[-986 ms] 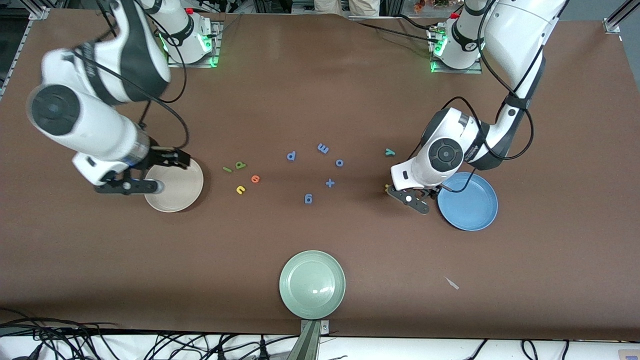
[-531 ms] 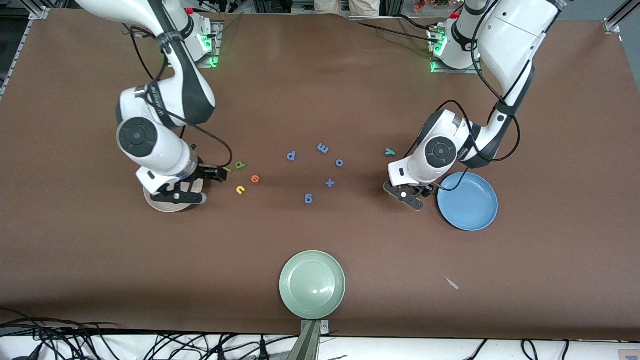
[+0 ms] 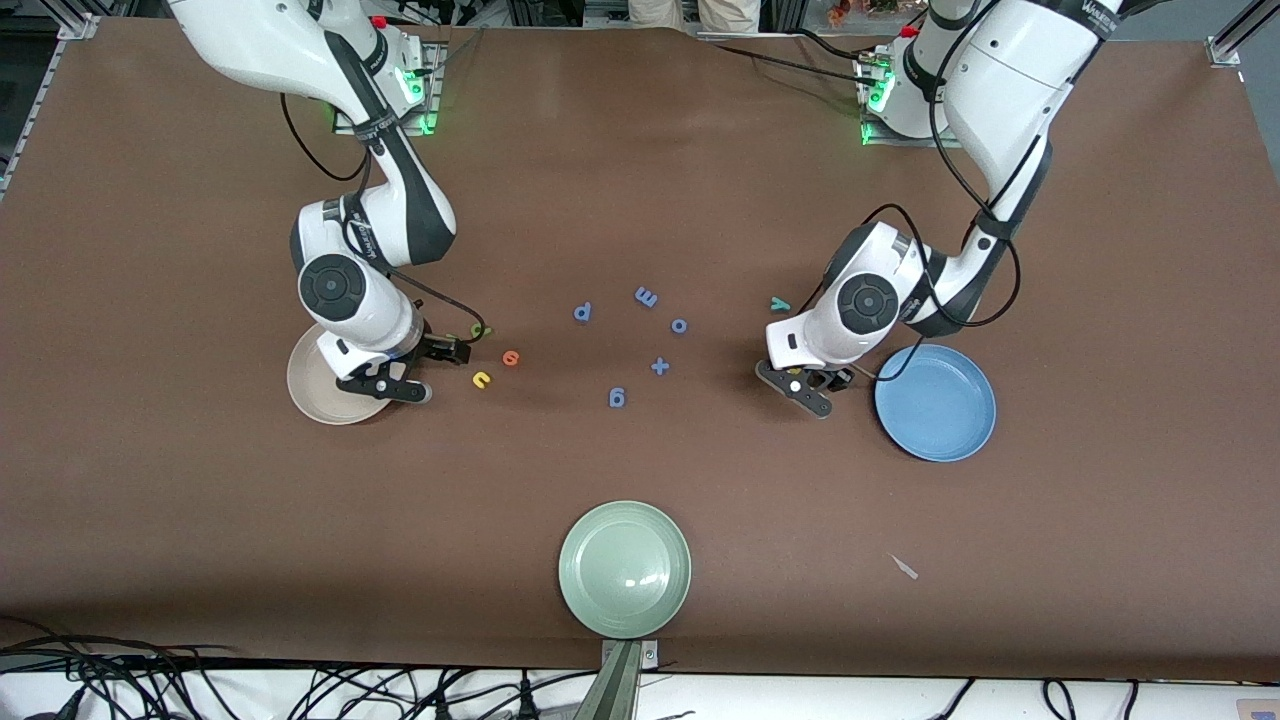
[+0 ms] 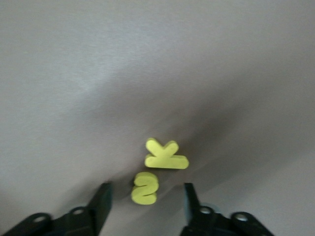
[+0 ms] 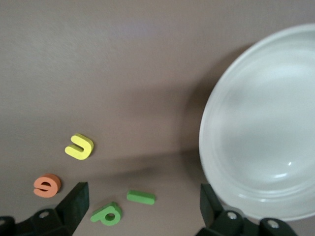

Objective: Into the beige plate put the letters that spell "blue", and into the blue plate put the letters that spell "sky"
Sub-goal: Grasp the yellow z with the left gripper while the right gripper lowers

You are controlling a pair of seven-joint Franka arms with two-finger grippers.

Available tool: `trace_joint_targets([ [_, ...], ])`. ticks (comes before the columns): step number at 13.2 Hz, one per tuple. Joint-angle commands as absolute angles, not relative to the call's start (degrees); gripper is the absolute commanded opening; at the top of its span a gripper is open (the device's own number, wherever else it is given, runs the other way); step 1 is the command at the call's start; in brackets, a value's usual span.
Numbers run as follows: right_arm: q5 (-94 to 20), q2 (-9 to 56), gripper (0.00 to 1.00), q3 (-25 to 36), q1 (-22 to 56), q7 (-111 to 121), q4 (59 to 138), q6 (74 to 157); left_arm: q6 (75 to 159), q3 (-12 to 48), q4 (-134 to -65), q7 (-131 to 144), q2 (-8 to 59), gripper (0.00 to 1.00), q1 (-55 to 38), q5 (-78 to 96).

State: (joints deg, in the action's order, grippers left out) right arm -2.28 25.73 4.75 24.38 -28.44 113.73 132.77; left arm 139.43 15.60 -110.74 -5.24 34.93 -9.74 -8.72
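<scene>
The right gripper (image 3: 440, 352) has been swung from the beige plate's (image 3: 315, 395) outer edge to the green foam letters at centre-left; the left gripper (image 3: 812, 385) has been narrowed.

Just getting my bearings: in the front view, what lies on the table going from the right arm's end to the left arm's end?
beige plate → yellow u → orange e → blue p → blue m → blue o → teal y → blue plate

The s (image 4: 144, 189) lies just beside the k (image 4: 166, 155); the u (image 3: 482, 379) lies nearer the camera than the e (image 3: 511, 357)
</scene>
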Motion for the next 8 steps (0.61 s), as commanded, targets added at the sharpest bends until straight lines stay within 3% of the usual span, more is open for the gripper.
trace_joint_targets([
  [1, -1.41, 25.14, 1.0, 2.81, 24.08, -34.53, 115.66, 133.95, 140.45, 15.56, -111.01, -5.01, 35.33, 0.4, -10.28, -10.37],
  [4, -1.41, 25.49, 1.0, 2.64, 24.08, -37.09, 116.8, 134.29, 140.19, 15.47, -111.01, -4.83, 34.9, 0.09, -10.2, -10.46],
  [8, -1.41, 25.49, 0.99, 2.64, 24.08, -37.18, 121.81, 140.71, 134.15, 15.03, -111.01, -5.01, 30.08, 0.05, -9.5, -10.63],
])
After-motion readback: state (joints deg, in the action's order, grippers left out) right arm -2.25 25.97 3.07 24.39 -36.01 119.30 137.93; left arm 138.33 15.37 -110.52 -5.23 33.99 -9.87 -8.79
